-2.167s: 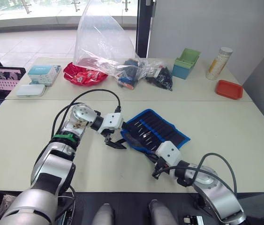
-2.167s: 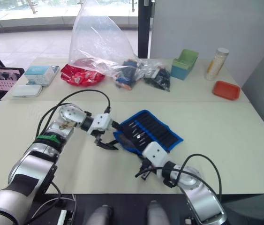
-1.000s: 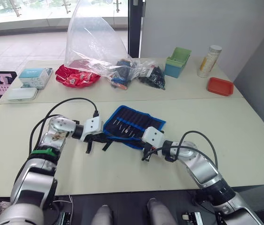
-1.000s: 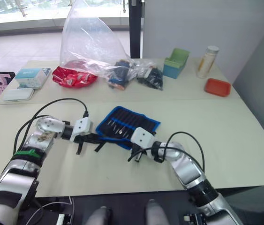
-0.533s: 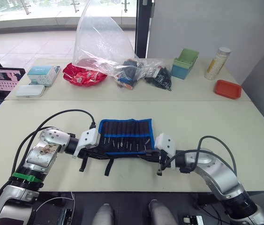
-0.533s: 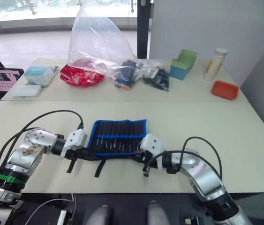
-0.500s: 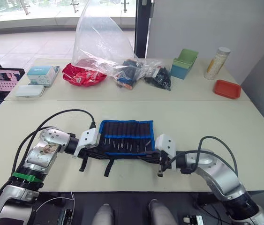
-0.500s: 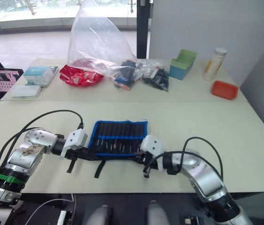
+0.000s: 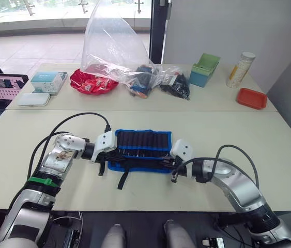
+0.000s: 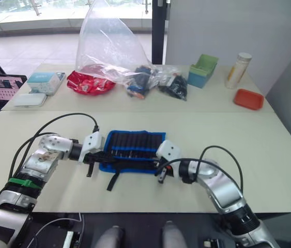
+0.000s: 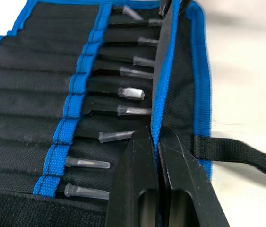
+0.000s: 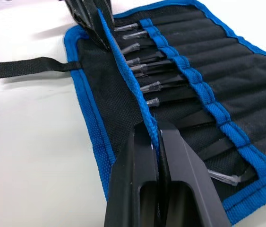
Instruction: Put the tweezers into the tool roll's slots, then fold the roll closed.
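Tweezers (image 11: pixel 123 92) sit in the slots (image 12: pixel 208 94); tool roll (image 9: pixel 141 150) lies mid-surface, both claws, left (image 11: pixel 157 142) and right (image 12: pixel 155 137), pinching its near flap; folding underway; next, carry that flap fully across.

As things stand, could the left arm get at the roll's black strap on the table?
Probably yes, but not at once: the strap lies free on the table beside the left gripper, with nothing over it. That gripper is pinched shut on the tool roll's flap edge, so it would have to let go first.
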### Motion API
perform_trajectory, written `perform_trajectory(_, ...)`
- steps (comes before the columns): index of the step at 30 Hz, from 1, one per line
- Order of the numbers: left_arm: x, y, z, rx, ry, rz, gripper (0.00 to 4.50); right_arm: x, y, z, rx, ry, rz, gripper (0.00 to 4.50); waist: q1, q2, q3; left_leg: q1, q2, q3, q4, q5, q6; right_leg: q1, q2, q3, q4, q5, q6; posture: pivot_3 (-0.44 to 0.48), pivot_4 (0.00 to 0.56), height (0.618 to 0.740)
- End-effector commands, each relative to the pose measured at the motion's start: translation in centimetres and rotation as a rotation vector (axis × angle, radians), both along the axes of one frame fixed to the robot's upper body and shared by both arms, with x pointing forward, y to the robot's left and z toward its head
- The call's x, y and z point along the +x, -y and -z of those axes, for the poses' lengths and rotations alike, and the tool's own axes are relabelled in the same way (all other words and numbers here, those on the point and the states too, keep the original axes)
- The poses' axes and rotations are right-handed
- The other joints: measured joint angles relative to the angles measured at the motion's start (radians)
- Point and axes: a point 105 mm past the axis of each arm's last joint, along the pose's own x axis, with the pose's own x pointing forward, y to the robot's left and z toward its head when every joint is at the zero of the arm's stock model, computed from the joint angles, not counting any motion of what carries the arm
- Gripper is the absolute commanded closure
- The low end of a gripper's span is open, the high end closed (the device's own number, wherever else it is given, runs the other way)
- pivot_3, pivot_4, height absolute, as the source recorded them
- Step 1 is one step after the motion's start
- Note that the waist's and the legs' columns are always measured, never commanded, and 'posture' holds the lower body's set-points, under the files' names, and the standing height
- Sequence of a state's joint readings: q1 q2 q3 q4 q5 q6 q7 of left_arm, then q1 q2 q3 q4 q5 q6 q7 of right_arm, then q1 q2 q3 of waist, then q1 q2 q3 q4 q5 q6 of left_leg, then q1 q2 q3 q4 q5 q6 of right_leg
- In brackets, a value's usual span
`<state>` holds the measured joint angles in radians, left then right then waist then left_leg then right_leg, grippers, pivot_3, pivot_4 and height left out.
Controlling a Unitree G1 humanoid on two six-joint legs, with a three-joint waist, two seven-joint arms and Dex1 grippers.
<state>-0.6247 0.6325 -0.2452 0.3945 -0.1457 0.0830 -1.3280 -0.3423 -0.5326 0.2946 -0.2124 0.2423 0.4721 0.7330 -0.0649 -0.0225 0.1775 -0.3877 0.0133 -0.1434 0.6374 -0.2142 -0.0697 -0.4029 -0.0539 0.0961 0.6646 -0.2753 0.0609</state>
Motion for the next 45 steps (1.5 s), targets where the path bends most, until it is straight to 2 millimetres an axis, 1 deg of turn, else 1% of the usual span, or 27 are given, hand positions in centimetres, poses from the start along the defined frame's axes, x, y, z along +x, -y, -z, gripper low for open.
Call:
perform_trajectory(1, 1.5, -1.6, -0.6, 0.026, 0.043, -0.103, 3.63, 2.1, 2.3, -0.6, -0.022, 0.067, 0.133, 4.50, -0.001, 0.000, 0.000, 0.000, 0.000, 0.000, 0.000, 0.000, 0.000, 0.000, 0.000, 0.000, 0.000, 0.000, 0.000, 0.000, 0.150, 0.740)
perform_trajectory(2, 1.7, -1.7, -0.5, 0.026, 0.043, -0.110, 3.31, 2.2, 2.3, -0.5, -0.021, 0.064, 0.132, 4.50, -0.001, 0.000, 0.000, 0.000, 0.000, 0.000, 0.000, 0.000, 0.000, 0.000, 0.000, 0.000, 0.000, 0.000, 0.000, 0.000, 0.150, 0.740)
perform_trajectory(4, 1.9, -1.6, -0.7, 0.010, 0.052, -0.121, 2.70, 2.7, 2.4, -0.7, -0.015, 0.095, 0.164, 3.90, -0.001, 0.000, 0.000, 0.000, 0.000, 0.000, 0.000, 0.000, 0.000, 0.000, 0.000, 0.000, 0.000, 0.000, 0.000, 0.000, 0.150, 0.740)
perform_trajectory(5, 2.1, -1.6, -1.0, -0.005, 0.068, -0.136, 2.29, 3.0, 2.6, -0.9, -0.022, 0.128, 0.184, 3.57, -0.001, 0.000, 0.000, 0.000, 0.000, 0.000, 0.000, 0.000, 0.000, 0.000, 0.000, 0.000, 0.000, 0.000, 0.000, 0.000, 0.150, 0.740)
perform_trajectory(6, 2.3, -1.8, -1.3, -0.018, 0.097, -0.155, 2.02, 3.3, 3.0, -1.2, -0.035, 0.176, 0.208, 3.28, -0.001, 0.000, 0.000, 0.000, 0.000, 0.000, 0.000, 0.000, 0.000, 0.000, 0.000, 0.000, 0.000, 0.000, 0.000, 0.000, 0.150, 0.740)
perform_trajectory(7, 2.7, -2.1, -2.0, -0.042, 0.156, -0.181, 1.65, 3.3, 3.3, -1.6, -0.032, 0.211, 0.225, 2.91, -0.001, 0.000, 0.000, 0.000, 0.000, 0.000, 0.000, 0.000, 0.000, 0.000, 0.000, 0.000, 0.000, 0.000, 0.000, 0.000, 0.150, 0.740)
perform_trajectory(9, 3.0, -2.8, -3.2, -0.122, 0.223, -0.239, 0.99, 3.0, 3.8, -2.6, 0.010, 0.263, 0.246, 2.21, 0.000, 0.000, 0.000, 0.000, 0.000, 0.000, 0.000, 0.000, 0.000, 0.000, 0.000, 0.000, 0.000, 0.000, 0.000, 0.000, 0.150, 0.740)
perform_trajectory(11, 3.0, -3.3, -3.6, -0.158, 0.263, -0.270, 0.33, 2.5, 4.0, -3.4, 0.051, 0.295, 0.244, 1.55, -0.001, 0.000, 0.000, 0.000, 0.000, 0.000, 0.000, 0.000, 0.000, 0.000, 0.000, 0.000, 0.000, 0.001, -0.001, 0.000, 0.150, 0.740)
perform_trajectory(12, 2.8, -3.4, -3.8, -0.177, 0.276, -0.279, 0.03, 2.1, 3.8, -3.9, 0.094, 0.298, 0.236, 1.53, -0.002, 0.000, 0.000, 0.000, 0.000, 0.000, 0.000, 0.000, 0.000, 0.000, -0.001, 0.000, 0.000, 0.001, -0.002, 0.000, 0.150, 0.740)
perform_trajectory(15, 1.9, -2.9, -4.1, -0.240, 0.257, -0.268, 0.03, 1.3, 3.4, -5.2, 0.208, 0.294, 0.222, 1.53, -0.005, 0.000, 0.000, 0.000, 0.000, 0.000, -0.001, 0.000, 0.000, 0.000, -0.001, 0.000, 0.000, 0.002, -0.003, 0.000, 0.150, 0.740)
perform_trajectory(18, 0.0, -0.9, -4.0, -0.304, 0.216, -0.188, 0.03, 0.7, 1.9, -5.5, 0.249, 0.277, 0.168, 1.53, -0.003, 0.000, 0.000, 0.000, 0.000, 0.000, -0.001, 0.000, 0.000, 0.000, -0.001, 0.000, 0.000, 0.002, -0.003, 0.000, 0.150, 0.740)
perform_trajectory(19, -0.6, -0.2, -3.9, -0.322, 0.201, -0.162, 0.29, 0.6, 1.4, -5.2, 0.245, 0.263, 0.151, 1.53, -0.003, 0.000, 0.000, 0.000, 0.000, 0.000, -0.001, 0.000, 0.000, 0.000, -0.001, 0.000, 0.000, 0.002, -0.003, 0.000, 0.150, 0.740)
perform_trajectory(21, -1.4, 0.9, -3.6, -0.341, 0.166, -0.134, 0.86, 0.6, 0.5, -4.6, 0.236, 0.238, 0.133, 2.07, -0.003, 0.000, 0.000, 0.001, 0.000, 0.000, -0.001, 0.000, 0.000, 0.001, -0.001, 0.000, 0.000, 0.002, -0.002, 0.000, 0.150, 0.740)
perform_trajectory(22, -1.7, 1.4, -3.4, -0.338, 0.159, -0.124, 1.27, 0.6, 0.1, -4.3, 0.230, 0.231, 0.123, 2.40, -0.003, 0.000, 0.000, 0.001, 0.000, 0.000, -0.001, 0.000, 0.000, 0.001, -0.001, 0.000, 0.000, 0.002, -0.002, 0.000, 0.150, 0.740)
perform_trajectory(25, -2.2, 2.8, -2.7, -0.339, 0.127, -0.121, 2.21, 0.2, -1.7, -3.4, 0.189, 0.226, 0.072, 3.45, -0.003, 0.000, 0.000, 0.002, 0.000, 0.000, -0.001, 0.000, 0.000, 0.001, 0.000, 0.000, 0.000, 0.002, -0.002, 0.000, 0.150, 0.740)
perform_trajectory(26, -2.4, 3.1, -2.4, -0.335, 0.114, -0.120, 2.53, 0.0, -2.2, -3.2, 0.181, 0.219, 0.058, 3.69, -0.003, 0.000, 0.000, 0.002, 0.000, 0.000, -0.001, 0.000, 0.000, 0.001, 0.000, 0.000, 0.000, 0.001, -0.002, 0.000, 0.150, 0.740)
perform_trajectory(28, -2.7, 3.8, -1.3, -0.301, 0.085, -0.117, 3.22, 0.0, -2.9, -2.4, 0.162, 0.195, 0.044, 4.40, -0.004, 0.000, 0.000, 0.002, 0.000, 0.000, -0.001, 0.000, 0.000, 0.001, 0.000, 0.000, 0.000, 0.001, -0.001, 0.000, 0.150, 0.740)
perform_trajectory(29, -2.8, 4.1, -0.6, -0.276, 0.080, -0.119, 3.47, 0.0, -3.2, -1.8, 0.152, 0.175, 0.044, 4.50, -0.005, 0.000, 0.000, 0.002, 0.000, 0.000, -0.001, 0.000, 0.000, 0.001, 0.000, 0.000, 0.000, 0.001, -0.001, 0.000, 0.150, 0.740)
perform_trajectory(31, -2.8, 4.5, 0.4, -0.236, 0.067, -0.137, 4.22, 0.2, -3.7, -0.6, 0.129, 0.135, 0.046, 4.50, -0.004, 0.000, 0.000, 0.002, 0.000, 0.000, -0.001, 0.000, 0.000, 0.001, 0.000, 0.000, 0.000, 0.001, -0.001, 0.000, 0.150, 0.740)
perform_trajectory(32, -2.3, 4.6, 1.1, -0.205, 0.068, -0.170, 4.41, 0.5, -3.9, 0.1, 0.122, 0.109, 0.065, 4.50, -0.004, 0.000, 0.000, 0.002, 0.000, 0.000, -0.001, 0.000, 0.000, 0.001, 0.000, 0.000, 0.000, 0.001, -0.001, 0.000, 0.150, 0.740)
perform_trajectory(33, -2.0, 4.6, 1.5, -0.184, 0.069, -0.192, 4.41, 0.8, -3.9, 0.6, 0.118, 0.094, 0.078, 4.50, -0.003, 0.000, 0.000, 0.002, 0.000, 0.000, -0.001, 0.000, 0.000, 0.001, 0.000, 0.000, 0.000, 0.001, -0.001, 0.000, 0.150, 0.740)
perform_trajectory(35, -1.3, 4.1, 3.0, -0.093, 0.090, -0.264, 4.41, 1.5, -3.3, 1.6, 0.088, 0.095, 0.136, 4.50, -0.002, 0.000, 0.000, 0.002, 0.000, 0.000, -0.001, 0.000, 0.000, 0.001, 0.000, 0.000, 0.000, 0.001, -0.001, 0.000, 0.150, 0.740)
perform_trajectory(36, -1.2, 4.0, 3.5, -0.068, 0.097, -0.278, 4.41, 1.7, -2.9, 1.8, 0.077, 0.100, 0.155, 4.50, 0.000, 0.000, 0.000, 0.002, 0.000, 0.000, -0.001, 0.000, 0.000, 0.001, 0.000, 0.000, 0.000, 0.001, -0.001, 0.000, 0.150, 0.740)
perform_trajectory(38, -1.0, 3.4, 3.8, -0.073, 0.085, -0.332, 4.41, 1.8, -1.8, 2.7, 0.050, 0.098, 0.199, 4.50, 0.001, 0.000, 0.000, 0.004, 0.000, 0.000, -0.001, 0.000, 0.000, 0.003, 0.000, 0.000, 0.000, 0.001, -0.001, 0.000, 0.150, 0.740)
perform_trajectory(41, -0.6, 2.3, 3.9, -0.086, 0.072, -0.394, 4.41, 1.4, -0.1, 3.7, 0.036, 0.081, 0.264, 4.50, 0.002, 0.000, 0.000, 0.013, 0.000, 0.000, -0.001, 0.000, 0.000, 0.013, 0.000, 0.000, -0.001, 0.000, 0.000, 0.000, 0.150, 0.740)
perform_trajectory(42, -0.6, 2.2, 3.9, -0.092, 0.065, -0.405, 4.41, 1.3, 0.3, 3.9, 0.032, 0.079, 0.279, 4.50, 0.002, 0.000, 0.000, 0.017, 0.000, 0.000, -0.002, 0.000, -0.001, 0.016, 0.000, 0.000, -0.002, 0.000, 0.001, 0.000, 0.150, 0.740)
perform_trajectory(45, -0.7, 1.9, 4.1, -0.094, 0.049, -0.415, 4.41, 1.7, 2.2, 4.2, 0.028, 0.080, 0.371, 4.50, 0.000, 0.000, -0.001, 0.019, 0.000, 0.001, -0.002, 0.001, 0.000, 0.017, 0.000, 0.001, -0.002, 0.000, 0.001, 0.000, 0.150, 0.740)
